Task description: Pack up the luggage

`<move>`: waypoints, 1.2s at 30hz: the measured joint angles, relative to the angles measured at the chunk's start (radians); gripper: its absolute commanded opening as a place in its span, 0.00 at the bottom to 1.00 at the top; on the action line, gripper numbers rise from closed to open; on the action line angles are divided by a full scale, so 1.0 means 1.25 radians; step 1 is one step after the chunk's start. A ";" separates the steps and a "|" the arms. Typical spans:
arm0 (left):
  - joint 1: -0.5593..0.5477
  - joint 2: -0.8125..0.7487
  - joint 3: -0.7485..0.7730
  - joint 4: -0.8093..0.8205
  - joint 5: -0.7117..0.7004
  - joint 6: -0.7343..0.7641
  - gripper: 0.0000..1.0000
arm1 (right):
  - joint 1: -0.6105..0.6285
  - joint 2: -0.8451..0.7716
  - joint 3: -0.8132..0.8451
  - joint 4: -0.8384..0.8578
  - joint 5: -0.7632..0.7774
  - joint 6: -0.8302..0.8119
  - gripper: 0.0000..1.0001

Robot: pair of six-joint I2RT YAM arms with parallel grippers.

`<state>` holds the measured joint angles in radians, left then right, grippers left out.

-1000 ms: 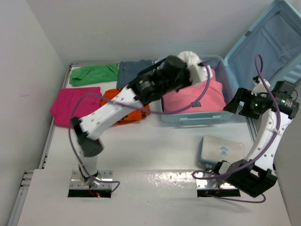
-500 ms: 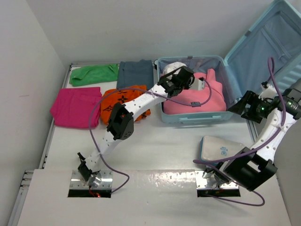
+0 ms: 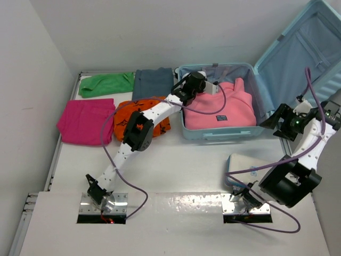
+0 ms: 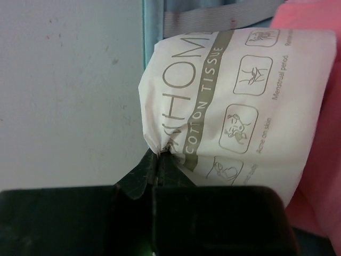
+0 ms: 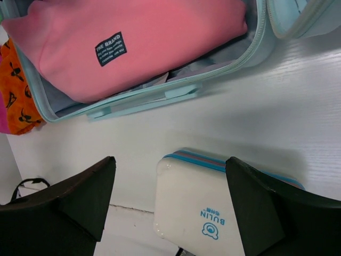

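Note:
The luggage [image 3: 219,133], a pale blue hard-shell suitcase, lies open at the back right with its lid [image 3: 303,50] raised. A folded pink sweater [image 3: 221,111] lies inside it. My left gripper [image 3: 201,87] is shut on the crimped end of a white cotton tissue pack [image 4: 234,101]. It holds the pack at the suitcase's back left corner, against the sweater [image 4: 325,160]. My right gripper [image 3: 274,124] is open and empty, hovering right of the suitcase's front corner. In the right wrist view it [image 5: 169,160] is above a white zip pouch [image 5: 213,208].
Folded clothes lie left of the suitcase: green [image 3: 106,84], grey-blue [image 3: 153,82], magenta [image 3: 85,120] and orange [image 3: 141,114]. The white pouch [image 3: 248,165] lies on the table in front of the suitcase, near the right arm's base. Walls close in at the left and back.
My left arm has come down from high above the suitcase, bringing the white pack down to the back left corner. My right gripper has shifted a little to the right.

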<state>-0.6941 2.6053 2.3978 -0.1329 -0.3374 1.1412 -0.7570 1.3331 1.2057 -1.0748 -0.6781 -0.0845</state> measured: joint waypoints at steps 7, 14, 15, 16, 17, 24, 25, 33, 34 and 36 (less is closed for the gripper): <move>0.035 0.018 -0.015 0.145 0.014 -0.024 0.84 | 0.000 0.049 0.016 0.002 0.011 0.005 0.85; 0.028 -0.007 -0.042 0.219 -0.022 -0.157 0.92 | 0.000 0.058 0.060 -0.013 -0.004 -0.038 0.85; 0.025 -0.022 -0.042 0.206 -0.021 -0.196 0.92 | 0.000 0.058 0.072 -0.022 -0.010 -0.051 0.85; 0.022 -0.038 -0.042 0.187 -0.020 -0.232 0.92 | 0.000 0.058 0.082 -0.034 -0.014 -0.066 0.85; 0.017 -0.069 -0.053 0.166 -0.016 -0.288 0.92 | -0.002 0.058 0.092 -0.052 -0.021 -0.089 0.85; 0.003 -0.555 -0.363 0.060 0.074 -0.674 0.92 | -0.062 -0.040 -0.017 -0.161 -0.028 -0.258 0.91; 0.003 -0.638 -0.408 0.051 0.100 -0.732 0.90 | -0.074 -0.067 -0.057 -0.175 -0.017 -0.280 0.91; -0.071 -1.058 -0.829 0.056 0.373 -1.047 0.88 | -0.098 -0.128 -0.268 -0.218 0.141 -0.370 0.99; -0.088 -1.068 -0.880 0.052 0.399 -1.068 0.88 | -0.100 -0.129 -0.275 -0.220 0.158 -0.373 0.99; -0.112 -1.064 -0.970 0.042 0.442 -1.102 0.88 | -0.109 -0.135 -0.278 -0.220 0.198 -0.375 0.99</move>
<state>-0.8341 1.2758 1.1851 -0.0807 0.2153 -0.2367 -0.8928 1.1645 0.8585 -1.3502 -0.4301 -0.5529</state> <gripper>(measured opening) 0.884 0.994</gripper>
